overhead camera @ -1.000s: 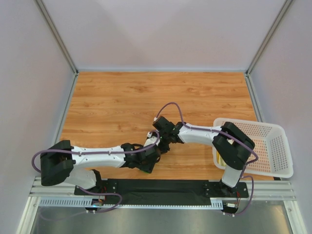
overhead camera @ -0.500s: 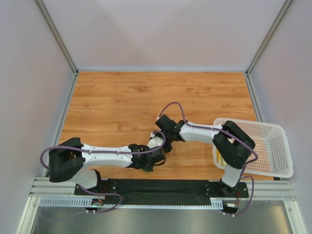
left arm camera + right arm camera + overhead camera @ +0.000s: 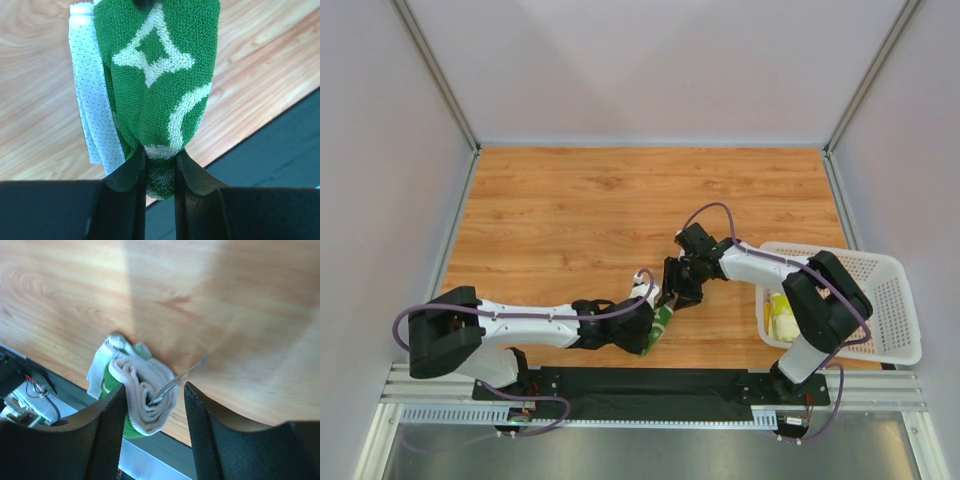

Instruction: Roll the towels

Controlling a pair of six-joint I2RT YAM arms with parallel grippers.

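Note:
The dark green towel (image 3: 160, 75) with cream prints is rolled up, its white mesh backing showing at one side. My left gripper (image 3: 160, 167) is shut on the roll's lower end. In the top view the roll (image 3: 664, 323) sits at the left gripper (image 3: 653, 322) near the table's front edge. My right gripper (image 3: 678, 288) hovers just behind it. It is open (image 3: 155, 387), and the roll's spiral end (image 3: 142, 397) with a thin loop tag shows between its fingers. The pale yellow towel (image 3: 782, 318) lies rolled in the basket.
The white perforated basket (image 3: 885, 305) stands at the right edge of the wooden table. The black base rail (image 3: 650, 385) runs along the front edge just below the roll. Grey walls enclose the left, back and right sides.
The right gripper has moved to the right and is opening at the roll's end. The left gripper has shifted right with the green roll, which now shows in the top view.

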